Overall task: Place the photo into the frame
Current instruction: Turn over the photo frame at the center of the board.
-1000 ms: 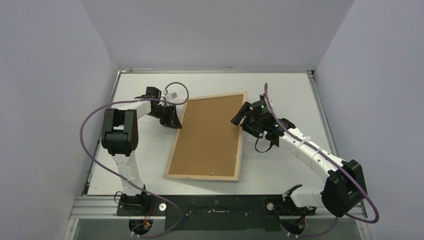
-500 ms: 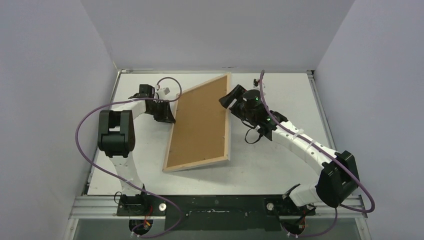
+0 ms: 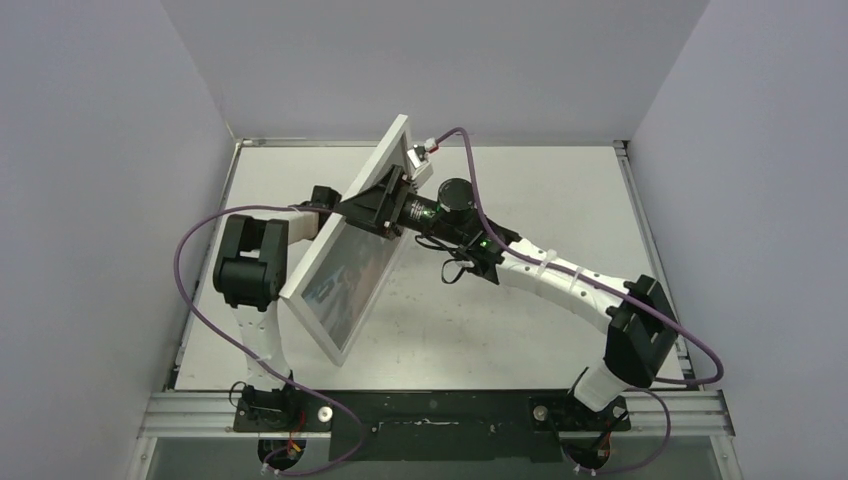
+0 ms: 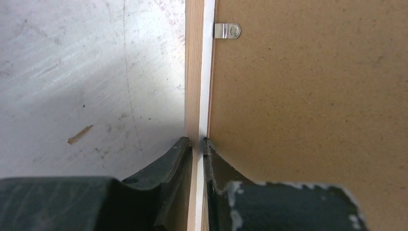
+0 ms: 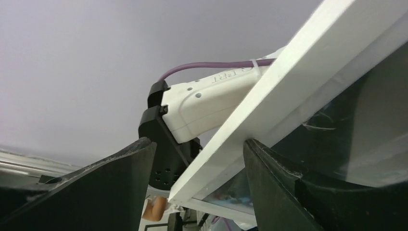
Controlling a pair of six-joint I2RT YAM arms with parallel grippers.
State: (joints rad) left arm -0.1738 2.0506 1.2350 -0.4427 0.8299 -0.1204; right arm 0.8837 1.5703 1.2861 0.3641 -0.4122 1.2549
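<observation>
The frame (image 3: pixel 303 272) stands tipped up steeply on the table, its white bar and glazed face turned toward the right arm. My left gripper (image 4: pixel 197 142) is shut on one side bar (image 4: pixel 194 72), one finger on the pale wood and the other against the brown backing panel (image 4: pixel 308 96). In the top view the frame hides this gripper. My right gripper (image 3: pixel 375 205) is open at the frame's upper part. There the white bar (image 5: pixel 288 86) runs slantwise between its fingers (image 5: pixel 198 142), touching only the right one (image 5: pixel 274 178). The photo cannot be made out behind the reflecting glass (image 3: pixel 345 285).
A small metal clip (image 4: pixel 226 30) holds the backing panel in place. The scuffed white table (image 3: pixel 540 320) is closed in by grey walls at left, back and right. A black rail (image 3: pixel 430 410) runs along the near edge. Purple cables loop from both arms.
The frame lay flat with its brown back up. It has swung up over its left edge and now shows its glazed front. The right arm has followed it up and to the left.
</observation>
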